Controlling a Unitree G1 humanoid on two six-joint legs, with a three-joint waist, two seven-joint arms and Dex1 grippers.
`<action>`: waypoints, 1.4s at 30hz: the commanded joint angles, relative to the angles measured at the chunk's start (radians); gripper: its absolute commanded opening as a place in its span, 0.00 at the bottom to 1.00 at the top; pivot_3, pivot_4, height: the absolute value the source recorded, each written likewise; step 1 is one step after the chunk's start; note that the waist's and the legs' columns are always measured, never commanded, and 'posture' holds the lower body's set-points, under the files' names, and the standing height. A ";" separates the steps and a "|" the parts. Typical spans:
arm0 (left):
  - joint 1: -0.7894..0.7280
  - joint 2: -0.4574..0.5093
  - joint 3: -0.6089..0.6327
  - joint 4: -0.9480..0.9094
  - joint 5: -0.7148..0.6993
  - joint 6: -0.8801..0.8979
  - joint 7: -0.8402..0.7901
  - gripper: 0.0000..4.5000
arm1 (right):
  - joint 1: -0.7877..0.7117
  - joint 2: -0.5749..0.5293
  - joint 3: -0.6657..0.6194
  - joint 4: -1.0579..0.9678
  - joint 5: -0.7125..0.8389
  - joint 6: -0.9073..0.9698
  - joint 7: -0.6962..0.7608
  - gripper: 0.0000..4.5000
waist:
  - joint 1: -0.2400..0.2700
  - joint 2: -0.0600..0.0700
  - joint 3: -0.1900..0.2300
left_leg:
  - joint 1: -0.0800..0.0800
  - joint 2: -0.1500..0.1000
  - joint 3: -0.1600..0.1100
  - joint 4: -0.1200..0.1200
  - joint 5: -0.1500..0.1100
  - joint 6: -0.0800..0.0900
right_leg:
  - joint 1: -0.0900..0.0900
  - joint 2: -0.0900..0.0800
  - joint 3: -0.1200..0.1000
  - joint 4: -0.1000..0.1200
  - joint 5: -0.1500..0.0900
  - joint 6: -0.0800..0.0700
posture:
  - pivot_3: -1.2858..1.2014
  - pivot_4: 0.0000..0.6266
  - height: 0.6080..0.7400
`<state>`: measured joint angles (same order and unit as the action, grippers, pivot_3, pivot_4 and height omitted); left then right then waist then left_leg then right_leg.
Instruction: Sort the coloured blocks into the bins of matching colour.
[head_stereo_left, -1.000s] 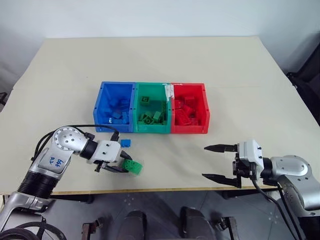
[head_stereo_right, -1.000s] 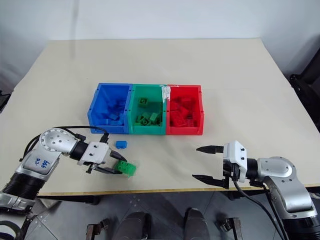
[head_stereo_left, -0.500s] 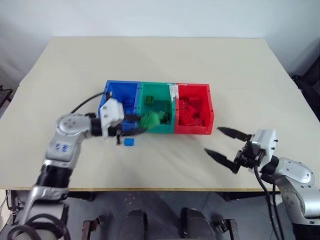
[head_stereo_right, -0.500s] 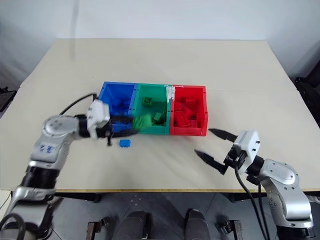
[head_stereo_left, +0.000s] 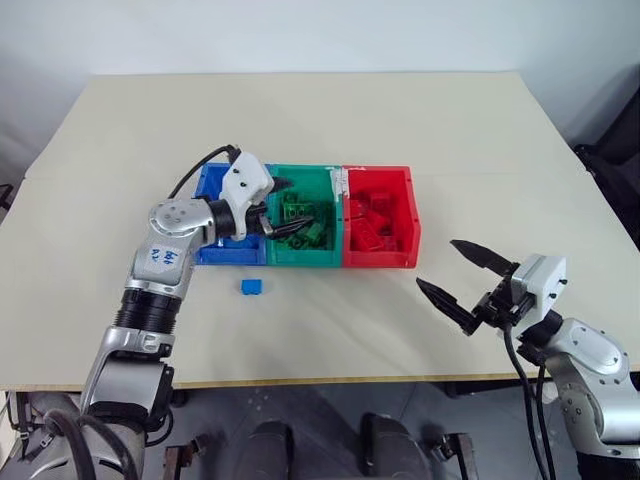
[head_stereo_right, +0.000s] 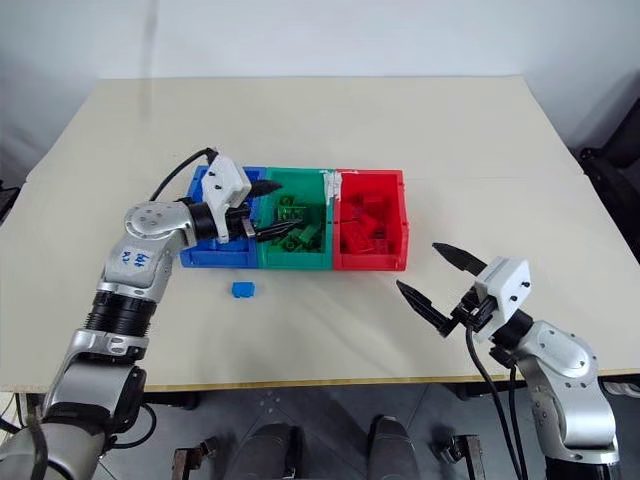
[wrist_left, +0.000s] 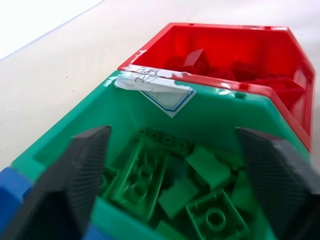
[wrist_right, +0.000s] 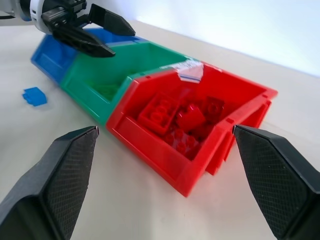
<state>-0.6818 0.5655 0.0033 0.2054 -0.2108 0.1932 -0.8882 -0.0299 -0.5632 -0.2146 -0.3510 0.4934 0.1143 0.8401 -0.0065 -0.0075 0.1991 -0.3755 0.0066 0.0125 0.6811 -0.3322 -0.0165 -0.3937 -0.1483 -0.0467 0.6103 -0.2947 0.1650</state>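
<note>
Over the green bin (head_stereo_left: 304, 222) your left gripper (head_stereo_left: 288, 207) hangs wide open and empty. Withdraw it straight back, clear of the rim. The last loose blue block (head_stereo_left: 252, 286) lies on the table (head_stereo_left: 320, 120) just near of the blue bin (head_stereo_left: 212, 250). Your right gripper (head_stereo_left: 462, 281) is spread empty too.

Head pair overlooks table (head_stereo_left: 450, 130); wrist cameras close on bins (wrist_right: 165, 105).
</note>
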 joint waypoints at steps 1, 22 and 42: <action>0.143 0.096 0.154 -0.152 -0.104 -0.003 -0.056 0.99 | -0.059 -0.035 0.037 0.011 0.026 0.008 0.075 1.00 | -0.014 0.000 0.000 | 0.000 0.001 0.001 -0.001 0.000 0.000 | 0.000 0.000 0.000 0.000 0.000 0.000 | 0.52 0.24 1.00; 0.794 0.190 0.375 -0.468 -0.096 -0.039 -0.014 0.99 | -0.341 -0.088 0.244 0.276 -0.008 -0.015 0.458 1.00 | 0.021 0.000 0.000 | 0.002 0.006 0.000 0.001 -0.005 -0.002 | 0.002 0.002 -0.004 0.000 -0.001 -0.005 | 0.52 0.24 1.00; 0.449 0.076 0.008 -0.233 0.035 0.057 0.054 0.66 | -0.106 -0.121 0.139 0.138 -0.014 -0.016 0.299 1.00 | 0.030 -0.001 -0.001 | 0.003 0.006 0.002 0.002 -0.005 -0.003 | 0.002 0.003 -0.004 0.001 -0.001 -0.004 | 0.52 0.24 1.00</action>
<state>-0.2420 0.6348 0.0221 -0.0300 -0.1747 0.2461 -0.8219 -0.1396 -0.6910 -0.0534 -0.1882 0.4704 0.1082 1.1481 0.0237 -0.0082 0.1986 -0.3723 0.0122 0.0147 0.6827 -0.3368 -0.0192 -0.3917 -0.1458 -0.0506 0.6108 -0.2958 0.1609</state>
